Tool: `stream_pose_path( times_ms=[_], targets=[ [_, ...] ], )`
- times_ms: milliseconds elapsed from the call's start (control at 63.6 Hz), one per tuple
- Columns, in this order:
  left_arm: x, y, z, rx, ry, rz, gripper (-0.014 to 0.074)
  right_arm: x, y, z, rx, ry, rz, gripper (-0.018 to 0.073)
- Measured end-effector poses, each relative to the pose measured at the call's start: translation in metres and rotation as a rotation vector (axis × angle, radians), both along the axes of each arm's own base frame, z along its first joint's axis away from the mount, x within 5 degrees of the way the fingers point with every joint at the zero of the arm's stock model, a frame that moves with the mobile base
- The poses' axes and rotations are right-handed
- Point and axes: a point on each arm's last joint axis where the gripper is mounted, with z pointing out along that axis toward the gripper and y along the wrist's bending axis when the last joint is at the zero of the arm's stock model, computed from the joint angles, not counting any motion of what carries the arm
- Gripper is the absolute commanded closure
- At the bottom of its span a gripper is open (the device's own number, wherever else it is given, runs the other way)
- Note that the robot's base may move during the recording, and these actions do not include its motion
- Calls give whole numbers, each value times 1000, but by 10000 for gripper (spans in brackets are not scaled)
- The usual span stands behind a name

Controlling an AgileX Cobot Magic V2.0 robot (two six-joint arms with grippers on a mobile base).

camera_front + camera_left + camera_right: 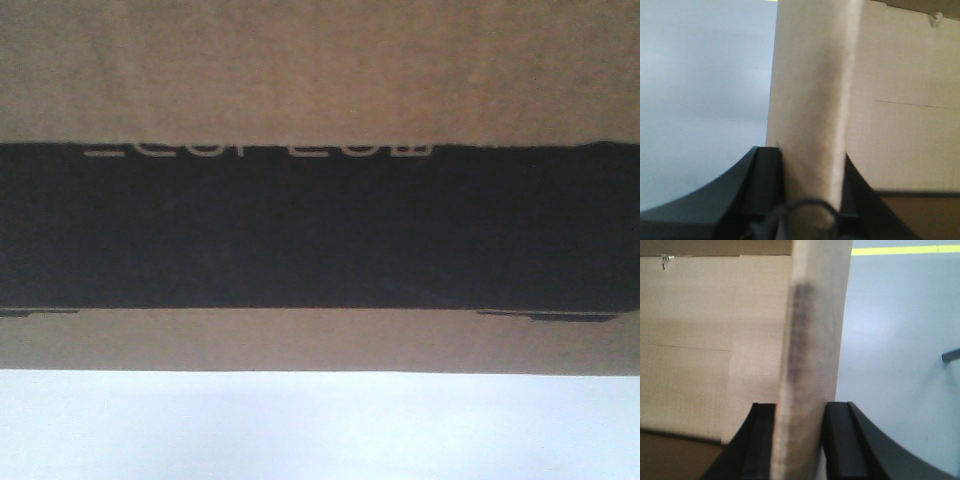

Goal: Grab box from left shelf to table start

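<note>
- Brown cardboard carton (320,80) w/ wide black printed panel (320,230) fills front view left to right. White lettering (260,152) along panel's top edge, only partly legible.
- Carton's bottom edge runs straight above smooth pale floor (320,425), which takes the near strip of view. Carton is held up well above it.
- Short dark slot (40,311) at panel's lower left corner, another at lower right.
- Left claw (810,170): black fingers (765,172) clenched on an upright cardboard wall of carton, one finger each side, wall pinched betw. them.
- Left wrist view: carton's pale inner face (905,125) lies right of the gripped wall, pale grey-blue floor (700,90) left of it.
- Right claw (800,412): likewise clamped on carton's opposite upright wall, fingers flat against both faces. Dark smudge (800,330) runs down wall's near edge.
- Right wrist view: inner face to left of wall, floor to right, w/ yellow line (905,249) across far end.
- Thin dark object (951,355) at right frame edge, ident. unclear.
- Both gripped walls stand upright, no visible tilt.
</note>
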Motion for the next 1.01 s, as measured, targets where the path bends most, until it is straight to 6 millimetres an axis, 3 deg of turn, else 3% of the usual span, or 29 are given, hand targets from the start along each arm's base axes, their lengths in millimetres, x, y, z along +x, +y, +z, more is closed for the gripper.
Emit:
stream_pose_path(
  times_ms=[1006],
  targets=[
    [-1, 0, -2, 3, 24, -2, 612, 0, 0, 0, 0, 4, 0, 503]
  ],
)
